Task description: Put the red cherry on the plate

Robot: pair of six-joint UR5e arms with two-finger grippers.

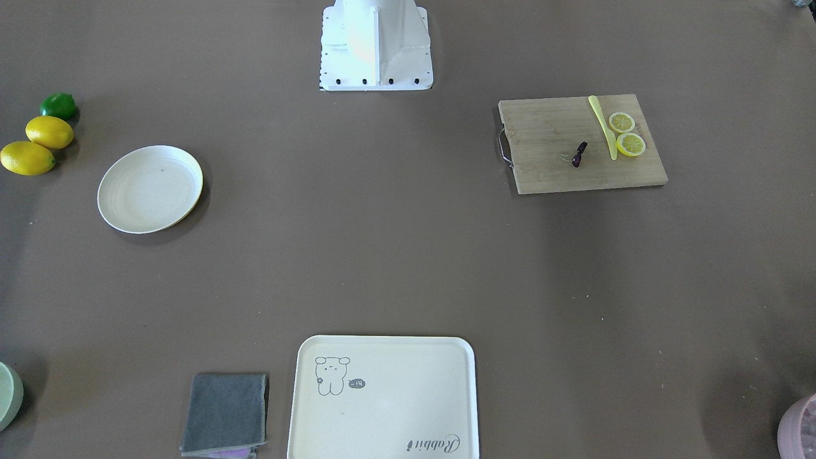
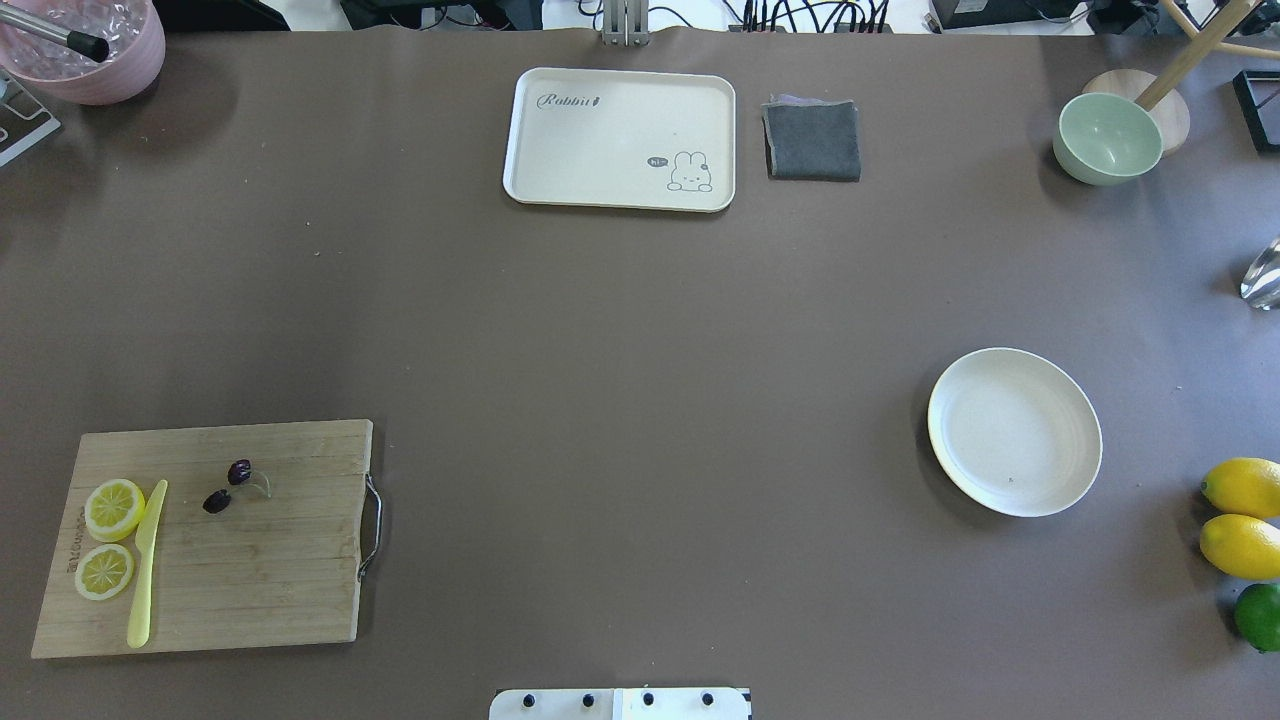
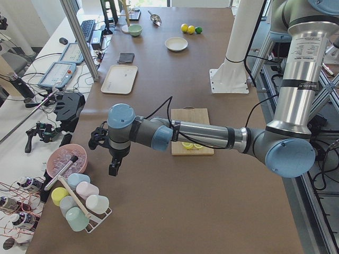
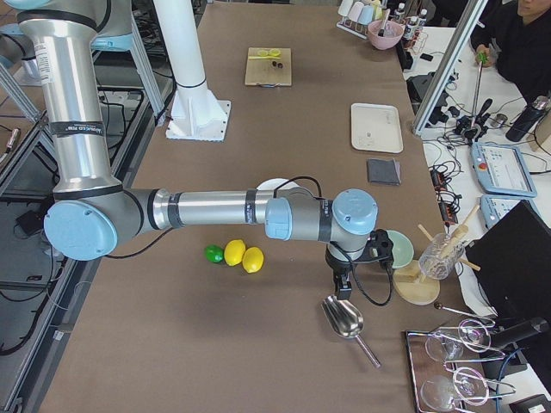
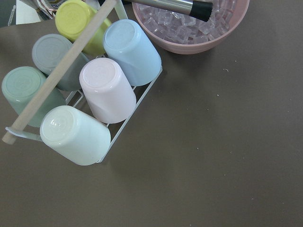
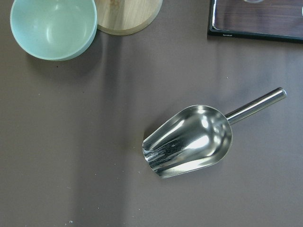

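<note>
So there were two cherries (image 2: pixel 239 471) (image 2: pixel 216 501) on one stem, one round plate (image 2: pixel 1015 432), two lemon slices (image 2: pixel 115 508) (image 2: pixel 104 571), two whole lemons (image 2: pixel 1243 487) (image 2: pixel 1241 546) and one lime (image 2: pixel 1259 616). Also one yellow plastic knife (image 2: pixel 145 570), one wooden cutting board (image 2: pixel 260 580), one cream tray (image 2: pixel 600 140), one grey cloth (image 2: pixel 812 142), one green bowl (image 2: pixel 1105 138), one pink bowl of ice (image 2: pixel 150 55), six upturned cups (image 5: pixel 107 90) and one metal scoop (image 6: pixel 189 142).

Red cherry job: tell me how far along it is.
Nothing is done yet: the red cherry lies on the cutting board, and the plate across the table is bare. Nothing is in hand: the left gripper hangs by the cup rack, the right gripper above the metal scoop, both far from the cherry. Still to do: reach, pick, carry, place.
</note>
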